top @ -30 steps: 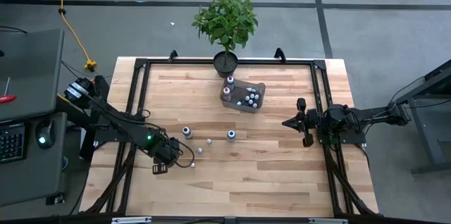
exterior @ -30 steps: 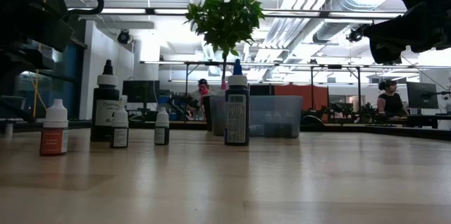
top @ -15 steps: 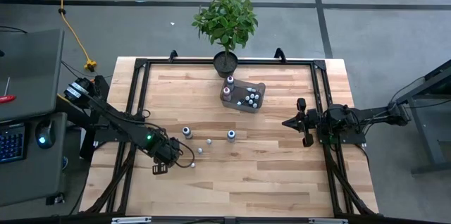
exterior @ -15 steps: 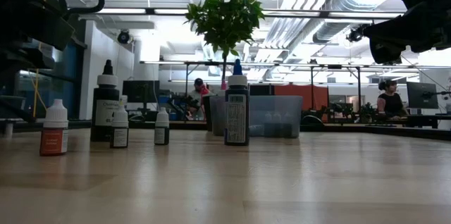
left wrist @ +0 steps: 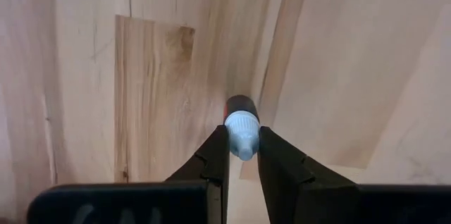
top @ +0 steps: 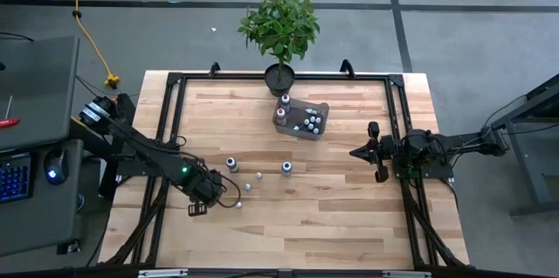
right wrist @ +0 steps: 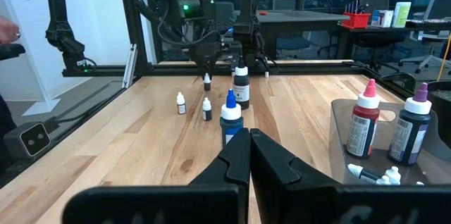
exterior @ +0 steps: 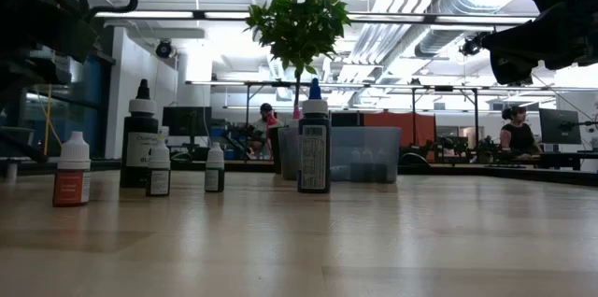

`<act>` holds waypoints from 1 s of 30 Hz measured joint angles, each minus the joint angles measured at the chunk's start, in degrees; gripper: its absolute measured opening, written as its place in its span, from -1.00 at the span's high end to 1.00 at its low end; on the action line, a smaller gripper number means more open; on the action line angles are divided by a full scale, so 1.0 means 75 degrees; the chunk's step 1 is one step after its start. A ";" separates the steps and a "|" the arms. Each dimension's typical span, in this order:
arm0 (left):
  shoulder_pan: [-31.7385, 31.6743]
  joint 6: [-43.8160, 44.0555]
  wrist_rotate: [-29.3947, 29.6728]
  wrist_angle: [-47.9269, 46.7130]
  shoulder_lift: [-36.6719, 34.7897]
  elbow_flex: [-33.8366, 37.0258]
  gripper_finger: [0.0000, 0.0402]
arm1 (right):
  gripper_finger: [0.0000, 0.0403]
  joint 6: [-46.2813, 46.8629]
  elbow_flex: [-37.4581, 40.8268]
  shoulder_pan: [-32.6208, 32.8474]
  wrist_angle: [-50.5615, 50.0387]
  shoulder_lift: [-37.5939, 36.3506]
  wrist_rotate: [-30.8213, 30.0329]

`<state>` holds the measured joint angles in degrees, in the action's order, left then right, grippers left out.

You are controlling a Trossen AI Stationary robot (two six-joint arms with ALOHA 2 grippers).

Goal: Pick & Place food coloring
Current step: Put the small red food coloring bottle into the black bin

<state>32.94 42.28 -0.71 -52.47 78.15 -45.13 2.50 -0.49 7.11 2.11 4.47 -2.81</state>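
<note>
Down at the counter's [top: 349,217] near-left part, the left pincer [left wrist: 242,155] has its fingers pressed on the pale cap of a small dropper bottle [left wrist: 242,124] standing on the wood. It looks light, stiff and top-heavy; a smooth cap could slip, so a squeeze just below it seems safer. Other bottles [top: 257,176] stand mid-counter, more in a clear bin [top: 321,123] farther back beside a potted plant [top: 279,29]. At the right edge the right pincer [right wrist: 248,155] waits, closed on nothing. Pale planks, busy workshop beyond.
</note>
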 joint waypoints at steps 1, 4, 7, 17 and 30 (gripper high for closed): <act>-0.0032 -0.0003 -0.0001 -0.0089 0.0000 -0.0081 0.77 | 0.99 0.0000 0.0000 -0.0003 0.0000 0.0000 0.0000; -0.0050 -0.0045 0.0076 -0.0538 -0.0112 -0.0395 0.77 | 0.99 0.0001 0.0000 -0.0001 0.0000 0.0001 0.0001; -0.0045 -0.0124 0.0223 -0.0862 -0.0271 -0.0814 0.77 | 0.99 0.0000 0.0000 -0.0002 -0.0002 0.0003 0.0003; -0.0069 -0.0963 0.1606 -0.1819 -0.0557 -0.2782 0.77 | 0.99 0.0003 0.0000 -0.0003 0.0023 0.0003 0.0000; -0.1926 -0.3191 0.1403 -0.2163 -0.0010 -0.4516 0.77 | 0.99 0.0002 0.0000 0.0000 0.0029 0.0006 0.0000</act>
<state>18.49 18.35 9.81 -68.69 78.07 -79.01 2.52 -0.49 7.11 2.33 4.51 -2.81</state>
